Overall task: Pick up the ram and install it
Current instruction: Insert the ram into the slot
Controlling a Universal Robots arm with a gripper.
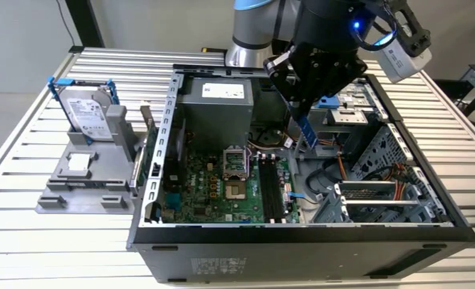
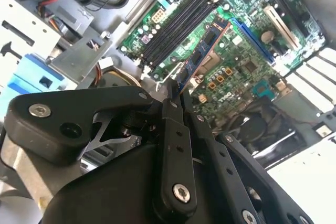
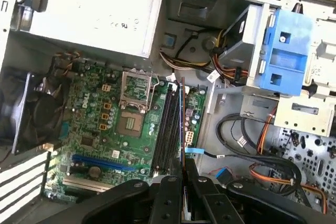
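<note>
The ram (image 1: 306, 131) is a narrow blue-green stick hanging lengthwise below my gripper (image 1: 301, 103), which is shut on its upper end. It hovers inside the open computer case, above the green motherboard (image 1: 213, 188) and a little behind the black memory slots (image 1: 271, 183). In the second wrist view the ram (image 2: 202, 56) sticks out from the gripper (image 2: 176, 97) towards the slots (image 2: 178, 24). The first wrist view shows the ram (image 3: 182, 124) edge-on, in line with the slots (image 3: 167, 129) and apart from them, with the gripper (image 3: 182, 176) closed around it.
The grey power supply (image 1: 221, 111) stands at the back of the case. A blue drive caddy (image 3: 286, 56) and loose cables (image 3: 262, 150) crowd one side of the slots. The CPU socket (image 3: 135, 103) lies beside them. A hard drive (image 1: 88, 117) rests in a grey fixture outside the case.
</note>
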